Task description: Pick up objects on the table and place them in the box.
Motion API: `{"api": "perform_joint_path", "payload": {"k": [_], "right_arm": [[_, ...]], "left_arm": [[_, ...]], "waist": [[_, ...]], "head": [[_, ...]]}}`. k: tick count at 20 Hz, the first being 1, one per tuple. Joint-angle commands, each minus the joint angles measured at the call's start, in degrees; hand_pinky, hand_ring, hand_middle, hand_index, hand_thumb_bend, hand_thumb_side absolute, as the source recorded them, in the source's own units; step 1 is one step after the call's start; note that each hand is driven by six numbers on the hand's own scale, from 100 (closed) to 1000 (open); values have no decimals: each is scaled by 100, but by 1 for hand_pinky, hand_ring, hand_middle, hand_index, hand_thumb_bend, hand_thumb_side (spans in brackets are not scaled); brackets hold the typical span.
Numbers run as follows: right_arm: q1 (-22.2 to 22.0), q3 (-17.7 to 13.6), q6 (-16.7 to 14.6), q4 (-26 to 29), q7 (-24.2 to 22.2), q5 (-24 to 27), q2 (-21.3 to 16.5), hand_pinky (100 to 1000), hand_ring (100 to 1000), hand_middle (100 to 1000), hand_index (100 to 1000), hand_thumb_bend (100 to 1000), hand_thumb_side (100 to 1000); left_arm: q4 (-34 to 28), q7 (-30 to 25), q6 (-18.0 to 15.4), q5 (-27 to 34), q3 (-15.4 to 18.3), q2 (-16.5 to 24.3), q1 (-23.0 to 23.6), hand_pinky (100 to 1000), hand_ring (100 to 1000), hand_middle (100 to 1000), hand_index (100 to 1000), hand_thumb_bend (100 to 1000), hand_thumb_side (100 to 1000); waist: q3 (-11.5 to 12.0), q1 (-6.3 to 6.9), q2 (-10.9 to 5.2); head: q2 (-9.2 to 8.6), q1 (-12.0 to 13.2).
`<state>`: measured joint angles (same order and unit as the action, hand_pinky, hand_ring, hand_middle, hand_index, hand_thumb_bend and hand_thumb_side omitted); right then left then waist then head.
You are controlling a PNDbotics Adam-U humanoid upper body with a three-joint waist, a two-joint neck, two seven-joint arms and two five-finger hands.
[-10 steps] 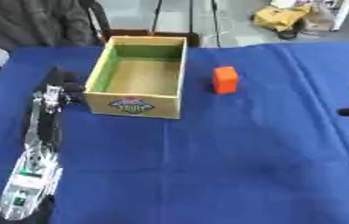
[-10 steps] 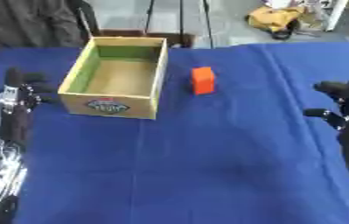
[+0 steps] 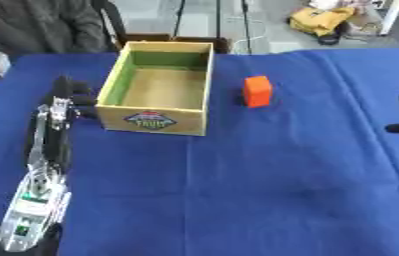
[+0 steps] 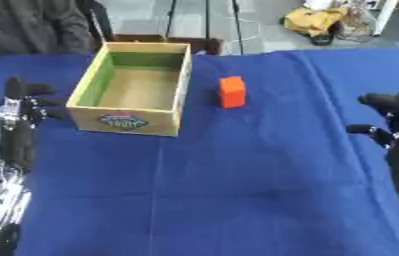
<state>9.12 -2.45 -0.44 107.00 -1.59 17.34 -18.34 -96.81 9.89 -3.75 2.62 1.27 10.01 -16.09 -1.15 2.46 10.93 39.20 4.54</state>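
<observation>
The box (image 3: 156, 90) sits open-topped on the blue surface (image 3: 264, 190), toward its far side. It has pale wooden walls, a green lining on the inside and a printed label on the wall facing me. Nothing lies inside it that I can make out; its tan floor is bare.

The orange block (image 3: 257, 91) stands upright on the surface just to the right of the box, apart from its right wall and touching nothing else. It is the only loose thing I see outside the box.

My left hand (image 3: 66, 96) hovers just left of the box, near its front left corner, at the end of my forearm, which runs back toward me along the box's left side. The fingers point right, toward the box, and look straight or relaxed, with the thumb turned toward the box wall; it holds nothing. Whether the thumb touches the wall I cannot tell.

My right hand (image 4: 391, 117) is well to the right of the box, far past the orange block and close to the surface's right side. Its dark fingers are spread and relaxed, the thumb sticking out toward the box, and it grips nothing.
</observation>
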Motion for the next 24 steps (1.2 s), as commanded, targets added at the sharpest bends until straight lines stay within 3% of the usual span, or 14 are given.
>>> {"api": "perform_joint_path", "payload": {"k": [1,7,12,14,18,24], "right_arm": [[95,5,-35,107,-82,-43,-360,636,977,729,743,100,779],[694,163,-321,-176,-476,-143,-1731,643,980,745,778,100,631],[1799,618,-645,-1305,-1428,-524,-2621,675,1000,795,845,100,538],[2286,812,-810,-1951,-1990,-818,-2672,704,1000,822,865,100,488],[3228,942,-1096,-3436,-2857,-1778,-2304,764,1000,873,892,128,393],[3969,896,-1799,-4776,-2892,-3287,-1838,891,1000,916,917,217,363]], "left_arm": [[-119,-5,-11,-11,-23,34,-60,522,604,608,677,627,837],[-110,-40,-9,-14,-60,51,-55,521,604,608,677,627,837],[-108,-108,-5,-14,-131,59,-96,521,604,608,677,627,837],[-109,-143,-5,-12,-165,60,-123,521,604,608,677,628,837],[-131,-210,-6,-9,-228,53,-201,521,604,608,678,629,836],[-182,-317,-5,3,-321,28,-352,522,604,608,678,632,835]], "waist": [[20,-26,-91],[100,-73,-122],[286,-118,-126],[405,-144,-113],[648,-187,-63],[1043,-245,41]], "head": [[-56,-30],[-45,-133],[-92,-252],[-112,-334],[-160,-500],[-263,-773]]}}
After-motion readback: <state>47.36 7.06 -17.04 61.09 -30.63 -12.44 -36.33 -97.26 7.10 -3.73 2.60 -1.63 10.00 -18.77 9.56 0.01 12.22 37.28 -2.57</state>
